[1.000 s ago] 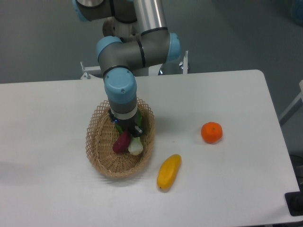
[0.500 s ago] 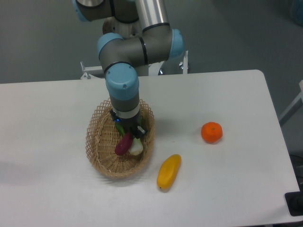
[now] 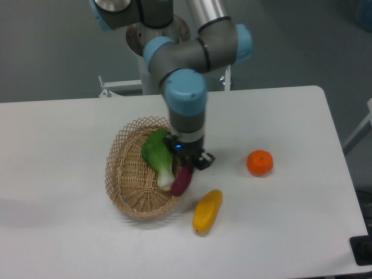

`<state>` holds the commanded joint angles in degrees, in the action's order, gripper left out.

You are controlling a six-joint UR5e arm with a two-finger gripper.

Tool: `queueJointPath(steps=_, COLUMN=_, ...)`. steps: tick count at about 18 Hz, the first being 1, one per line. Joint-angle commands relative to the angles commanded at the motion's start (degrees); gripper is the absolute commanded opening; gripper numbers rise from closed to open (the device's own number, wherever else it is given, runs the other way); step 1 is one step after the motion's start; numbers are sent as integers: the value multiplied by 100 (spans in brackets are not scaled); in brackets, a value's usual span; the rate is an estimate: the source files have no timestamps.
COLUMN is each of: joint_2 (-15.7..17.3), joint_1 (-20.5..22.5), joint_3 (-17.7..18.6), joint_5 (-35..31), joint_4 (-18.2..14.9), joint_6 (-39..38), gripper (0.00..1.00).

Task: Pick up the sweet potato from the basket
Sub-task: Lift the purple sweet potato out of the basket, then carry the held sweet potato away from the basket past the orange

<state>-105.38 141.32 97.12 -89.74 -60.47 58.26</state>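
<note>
Sweet potato [image 3: 182, 181] hangs from the gripper [image 3: 190, 164], fingers closed on its upper end, long axis tilted down-left, lower tip over the basket [image 3: 125, 174] right rim. Bok choy [image 3: 158, 156] just beside it inside the basket; yellow fruit [image 3: 207, 211] on the worktop [image 3: 290, 221] below-right, near.

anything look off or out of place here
Nothing spilled or damaged. The only unusual thing: the sweet potato hangs tilted from the gripper over the basket rim's right edge, beside the bok choy.
</note>
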Motion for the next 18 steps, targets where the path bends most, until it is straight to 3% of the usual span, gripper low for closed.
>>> queueJointPath(steps=10, joint_2=-281, joint_1=923, joint_3=-606, joint_5=185, joint_4=-9, joint_6=923, gripper=2)
queueJointPath(steps=18, joint_2=-667, joint_1=1398, joint_3=-1134, joint_5=167, joint_4=-352, joint_6=1688, gripper=2)
